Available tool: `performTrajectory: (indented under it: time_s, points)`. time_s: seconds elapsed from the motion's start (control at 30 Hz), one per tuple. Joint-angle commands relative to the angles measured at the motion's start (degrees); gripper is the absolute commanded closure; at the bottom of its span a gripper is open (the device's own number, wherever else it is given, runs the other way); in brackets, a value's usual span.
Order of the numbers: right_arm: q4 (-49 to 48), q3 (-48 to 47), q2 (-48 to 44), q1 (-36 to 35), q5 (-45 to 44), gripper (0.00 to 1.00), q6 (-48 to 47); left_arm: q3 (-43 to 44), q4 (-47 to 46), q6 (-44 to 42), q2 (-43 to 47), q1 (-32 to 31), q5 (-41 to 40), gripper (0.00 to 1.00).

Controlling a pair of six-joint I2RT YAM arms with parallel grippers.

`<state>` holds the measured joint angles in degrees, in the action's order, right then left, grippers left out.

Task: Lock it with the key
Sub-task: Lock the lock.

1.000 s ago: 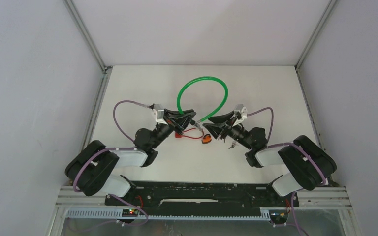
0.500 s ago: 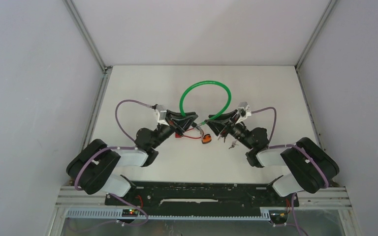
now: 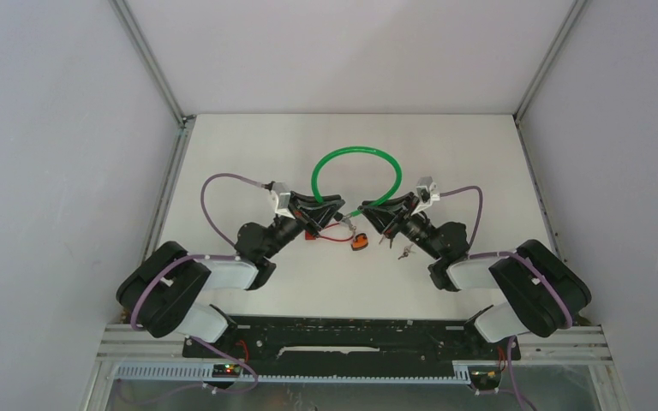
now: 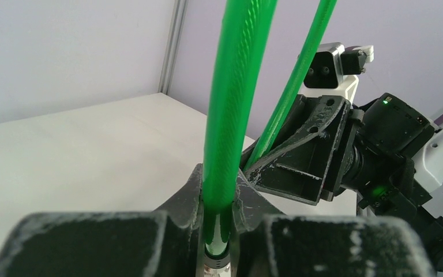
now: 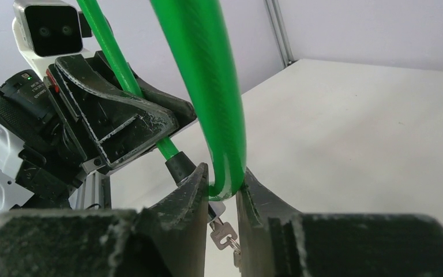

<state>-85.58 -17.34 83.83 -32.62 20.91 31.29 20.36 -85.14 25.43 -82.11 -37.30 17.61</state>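
Note:
A green cable lock arches up between both arms. My left gripper is shut on one end of it; in the left wrist view the cable rises from between the fingers, its black collar just below. My right gripper is shut on the other end, the cable bending down between its fingers. A silver key sticks out of the lock barrel below the bend, a second key hanging from its ring. The cable's black end cap is close by.
An orange padlock beside a red cable lock lies on the white table between the arms. Small metal keys lie by the right arm. Grey walls and metal posts bound the table.
My right gripper has closed on the cable end and shifted slightly left and away. The green loop has flattened and settled lower. The left gripper has kept its grip.

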Motion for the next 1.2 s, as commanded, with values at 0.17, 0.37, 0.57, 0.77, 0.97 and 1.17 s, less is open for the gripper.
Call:
performTrajectory:
  time_s: [0.17,0.37,0.57,0.77,0.97,1.17]
  points:
    - [-1.78,-2.84,3.23,0.19,1.47,0.98,-1.41,3.11,-6.18,1.20,0.18,-0.32,-0.10,1.00]
    - [-1.78,-3.90,6.60,-0.77,0.45,1.00,-1.71,3.11,-6.18,1.85,0.07,-0.31,-0.83,1.00]
    - [-1.78,-4.95,9.20,-2.30,-0.10,1.00,-2.36,3.23,-6.17,2.68,-0.04,-0.26,-1.54,1.00]
    - [-1.78,-5.64,11.23,-2.41,0.01,1.00,-2.74,3.36,-6.17,3.07,0.21,-0.29,-3.71,1.00]
    - [-1.74,-5.77,11.73,-1.82,0.20,0.97,-2.94,4.03,-6.20,2.43,0.84,-0.18,-5.54,1.00]
    - [-1.74,-5.22,10.01,-0.41,2.47,0.71,-3.39,3.02,-6.18,1.61,1.36,0.07,-5.84,1.00]
